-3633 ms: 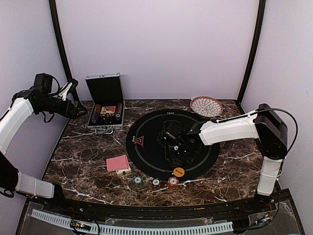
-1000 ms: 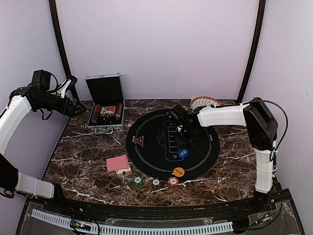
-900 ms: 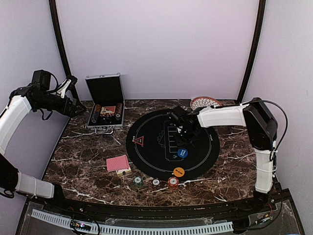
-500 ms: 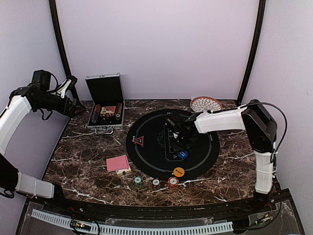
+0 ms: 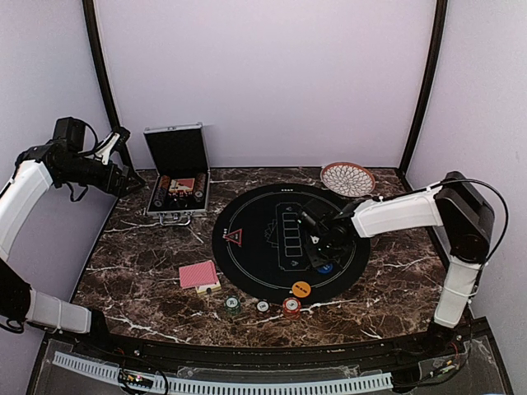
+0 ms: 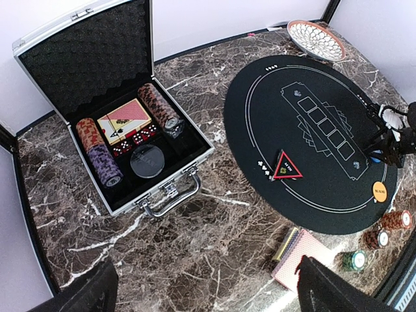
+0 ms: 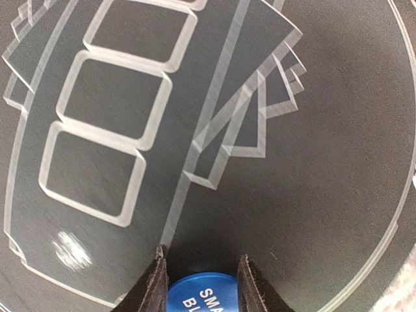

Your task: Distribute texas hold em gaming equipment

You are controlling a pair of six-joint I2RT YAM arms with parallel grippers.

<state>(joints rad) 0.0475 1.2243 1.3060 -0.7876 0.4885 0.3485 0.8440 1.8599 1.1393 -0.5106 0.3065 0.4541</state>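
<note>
My right gripper [image 5: 319, 249] [image 7: 201, 255] is low over the round black mat [image 5: 255, 265], shut on a blue disc [image 5: 326, 268] [image 7: 201, 294] with white lettering, one finger against each side. An orange disc [image 5: 301, 289] lies at the mat's near edge. Green [image 5: 233, 304], white [image 5: 263, 306] and red [image 5: 291, 307] chips sit on the marble in front of it. A red-backed card deck [image 5: 198, 274] [image 6: 305, 257] lies at the near left. The red-edged triangle marker [image 5: 234, 238] [image 6: 286, 167] rests on the mat's left side. My left gripper [image 5: 123, 166] [image 6: 208, 292] hangs open, high at the far left.
An open silver case [image 5: 177, 177] [image 6: 65, 58] with chip rolls, cards and dice stands at the back left. A round woven dish [image 5: 347, 178] [image 6: 316, 40] sits at the back right. Black posts frame the walls on both sides.
My right gripper has slid right and toward the near edge across the mat, its fingers narrowing onto the blue disc, which moved along with it. The left arm has not moved.
</note>
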